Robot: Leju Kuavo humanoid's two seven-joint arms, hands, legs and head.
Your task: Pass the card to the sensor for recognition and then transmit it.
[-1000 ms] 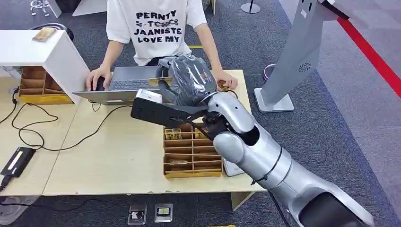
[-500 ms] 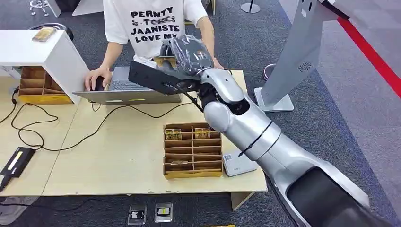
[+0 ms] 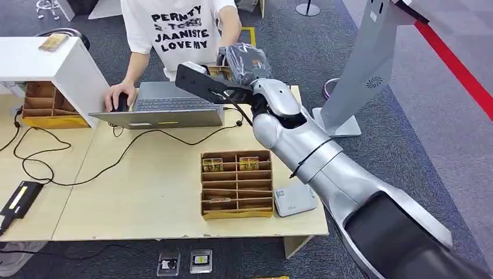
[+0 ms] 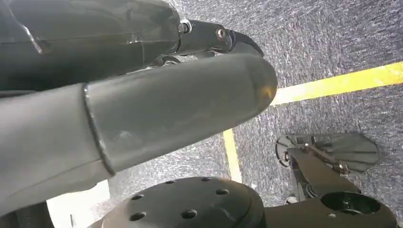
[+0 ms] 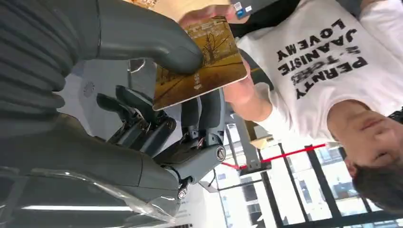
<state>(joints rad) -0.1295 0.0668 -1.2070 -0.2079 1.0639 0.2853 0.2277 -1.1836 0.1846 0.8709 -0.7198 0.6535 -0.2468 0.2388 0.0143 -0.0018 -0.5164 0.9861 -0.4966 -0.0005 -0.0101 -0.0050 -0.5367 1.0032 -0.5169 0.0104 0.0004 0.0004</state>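
Handover looks under way: right hand pinches the gold rectangular plastic card beyond the table's far edge, where a person's hand touches it (release remains).

Gold-brown card printed with a tree scene and a short line of small digits near one edge; flat, rigid, rectangular with rounded corners. Pinched in the right hand, thumb pressed on its printed face, darker fingers behind. Touched at its far edge by the person's hand. In the head view, seen as a small gold patch at about 12 o'clock of the table, raised above the laptop's back edge, just in front of the person's chest. Sensor: small flat grey box lying on the table at about 5 o'clock, just beside the cardboard tray's right side.
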